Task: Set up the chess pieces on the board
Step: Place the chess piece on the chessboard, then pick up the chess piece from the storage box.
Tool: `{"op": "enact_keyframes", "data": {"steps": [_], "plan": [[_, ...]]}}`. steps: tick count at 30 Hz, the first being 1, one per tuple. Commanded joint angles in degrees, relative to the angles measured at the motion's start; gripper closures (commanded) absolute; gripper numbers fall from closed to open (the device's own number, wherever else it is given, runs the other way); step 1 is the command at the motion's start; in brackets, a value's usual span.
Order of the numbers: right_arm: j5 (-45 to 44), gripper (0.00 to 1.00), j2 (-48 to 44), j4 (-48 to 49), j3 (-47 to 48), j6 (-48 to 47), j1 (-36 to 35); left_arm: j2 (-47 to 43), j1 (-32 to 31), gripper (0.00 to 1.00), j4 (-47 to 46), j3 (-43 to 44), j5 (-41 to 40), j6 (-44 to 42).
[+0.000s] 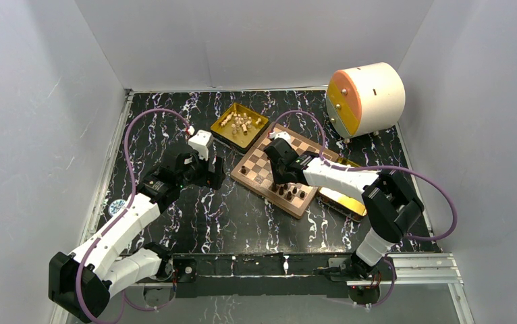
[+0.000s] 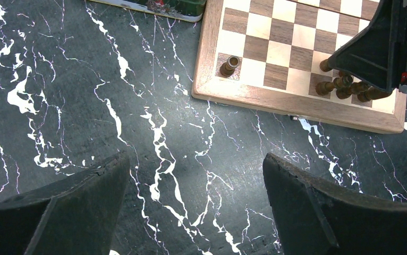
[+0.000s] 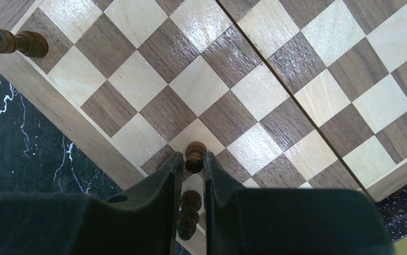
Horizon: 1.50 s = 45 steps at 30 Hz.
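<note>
Right claw (image 3: 193, 162) stood nearly closed about a dark brown piece (image 3: 194, 152), upright close to the border of the board (image 3: 276, 79); whether the fingers pinched it or stood just clear of it could not be told. To do this step well, I judged, the claw should let go only with the piece seated flat and centred on its square. It should then rise straight, so that neither finger tips it or the second dark piece (image 3: 189, 210) just behind, half hidden between the fingers. A rook-like piece (image 3: 14, 41) stood on the corner square. Left claw (image 2: 196, 194) hung wide open and empty over the counter (image 2: 58, 79) beside the board. Cream pieces (image 1: 242, 123) lay in the gold tray (image 1: 256, 132), too small to tell apart, and the right arm (image 1: 337, 177) hid part of the board from above.
</note>
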<state>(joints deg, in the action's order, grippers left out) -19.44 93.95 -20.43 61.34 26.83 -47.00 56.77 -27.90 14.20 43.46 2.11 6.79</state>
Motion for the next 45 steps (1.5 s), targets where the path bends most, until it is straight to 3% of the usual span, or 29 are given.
{"op": "enact_keyframes", "data": {"steps": [1, 14, 25, 36, 45], "plan": [[-1.24, 0.7, 0.0, 1.01, 0.13, 0.11, -0.35, -1.01, -0.31, 0.07, 0.44, -0.44, -0.53, -0.72], [-2.87, 0.63, -1.91, -2.0, 4.55, -1.05, -0.34, -1.1, -0.31, 0.07, 0.34, -0.4, -0.44, -0.63], [-7.26, 0.61, -9.62, -6.82, 5.43, -1.39, 1.35, -0.41, -0.31, 0.06, 0.02, 0.32, -1.32, 1.54], [-6.76, 0.65, -19.73, -11.57, -2.76, -3.96, 15.07, 0.49, -0.31, 0.09, 0.86, 0.59, -0.24, 1.41], [-1.78, 0.67, -21.71, -9.73, -10.05, -6.93, 25.99, -0.44, -0.36, 0.1, 0.25, -0.6, 0.09, 0.62]]}}
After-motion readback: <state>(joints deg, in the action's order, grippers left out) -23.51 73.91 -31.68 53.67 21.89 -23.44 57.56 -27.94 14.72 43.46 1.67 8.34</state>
